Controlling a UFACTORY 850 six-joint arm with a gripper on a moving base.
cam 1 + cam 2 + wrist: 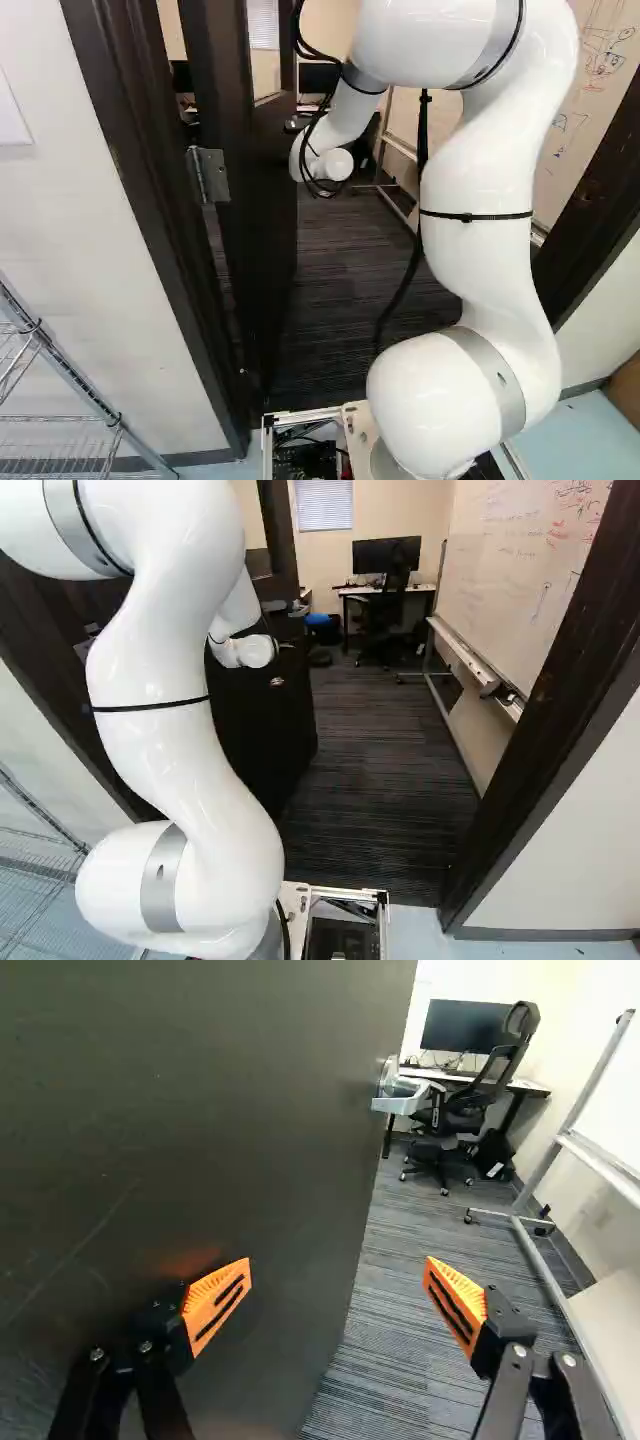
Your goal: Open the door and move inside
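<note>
The dark door (272, 210) stands swung inward on its hinge (208, 175); its dark face (255, 740) also shows beside my arm in the right base view. From the wrist, the door (200, 1100) fills one side, with a silver lever handle (400, 1095) near its free edge, ahead of the gripper. My gripper (337, 1272) is open and wide, with nothing held. One orange pad (217, 1303) is in front of the door's face, the other (456, 1302) beyond the edge, over the room's floor. Both base views hide the gripper behind the wrist.
Dark door frame posts (545, 695) flank the doorway. Inside are striped carpet (385, 770), a wheeled whiteboard (515, 570) along one side, and a desk (425, 588) with monitor and office chair (480, 1080) at the back. A wire shelf (60, 440) stands outside by the wall.
</note>
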